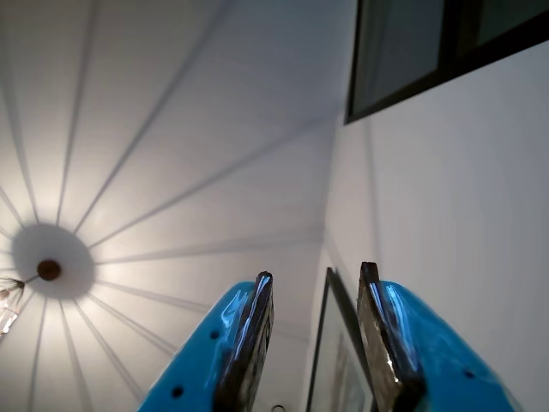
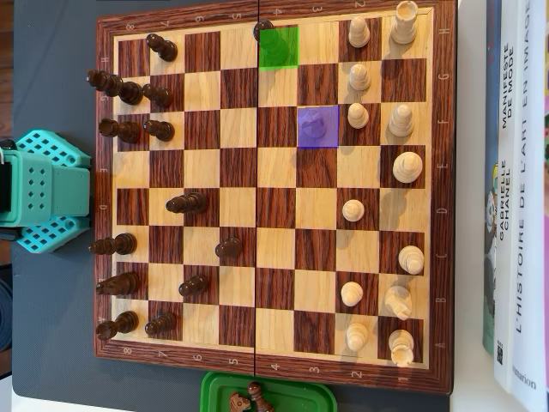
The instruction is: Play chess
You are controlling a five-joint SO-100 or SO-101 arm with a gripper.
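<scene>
The hand (image 1: 315,287) pointed at the ceiling, jaws apart and empty. On the chessboard (image 2: 273,364), a pawn (image 2: 316,125) stood under a purple highlight, toward the board's top edge. It looked light, rigid, smooth; best pinched around its narrow stem.

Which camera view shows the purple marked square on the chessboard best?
The overhead view: the purple square lies fully visible on the chessboard. The wrist view shows none of it, only the gripper pointing at the ceiling.
</scene>
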